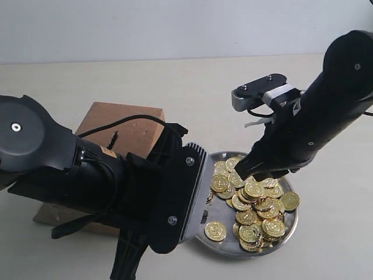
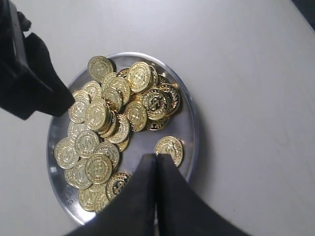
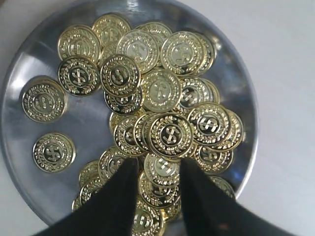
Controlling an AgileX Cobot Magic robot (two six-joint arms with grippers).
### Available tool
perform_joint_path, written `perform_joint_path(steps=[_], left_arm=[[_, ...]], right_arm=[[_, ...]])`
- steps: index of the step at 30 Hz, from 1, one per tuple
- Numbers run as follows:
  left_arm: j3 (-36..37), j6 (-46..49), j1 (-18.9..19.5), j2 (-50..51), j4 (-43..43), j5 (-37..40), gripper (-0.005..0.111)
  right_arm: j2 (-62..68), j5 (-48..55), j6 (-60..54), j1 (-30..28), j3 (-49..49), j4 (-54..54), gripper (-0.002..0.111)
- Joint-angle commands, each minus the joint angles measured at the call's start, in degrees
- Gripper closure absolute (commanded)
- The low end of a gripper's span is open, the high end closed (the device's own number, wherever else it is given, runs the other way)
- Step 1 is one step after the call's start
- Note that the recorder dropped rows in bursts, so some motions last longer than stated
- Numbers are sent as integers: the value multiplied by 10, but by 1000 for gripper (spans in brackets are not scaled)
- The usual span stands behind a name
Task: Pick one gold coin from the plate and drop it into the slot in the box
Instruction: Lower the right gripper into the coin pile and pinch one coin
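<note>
The silver plate (image 1: 289, 227) holds a heap of gold coins (image 1: 256, 204) at the front right. My right gripper (image 3: 158, 166) is open and low over the heap, its fingers (image 3: 125, 182) still above the coins. The exterior view shows that gripper (image 1: 252, 172) hovering above the pile. My left gripper (image 2: 156, 158) is shut with nothing in it, above the plate (image 2: 193, 129) beside a lone coin (image 2: 171, 147). The brown box (image 1: 135, 121) stands left of the plate, its slot (image 1: 113, 139) partly visible. My left arm hides much of the box.
My left arm's black wrist (image 1: 175, 198) fills the front left of the exterior view and covers the plate's left edge. The right arm (image 1: 326, 105) slants in from the upper right. The right gripper's fingers (image 2: 37, 83) show in the left wrist view.
</note>
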Motion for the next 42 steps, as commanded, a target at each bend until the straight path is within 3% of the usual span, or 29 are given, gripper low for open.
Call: perform_joint_path(steps=[1, 16, 23, 42], left_arm=[[-3, -7, -2, -3, 0, 5, 107], [-3, -7, -2, -3, 0, 5, 107], [-3, -6, -2, -3, 0, 5, 107], [-3, -6, -2, -3, 0, 5, 107]], right_arm=[[11, 20, 5, 0, -9, -3, 46], [134, 38, 37, 12, -77, 0, 45], [158, 49, 91, 13, -96, -57, 46], [180, 32, 108, 13, -98, -52, 50]])
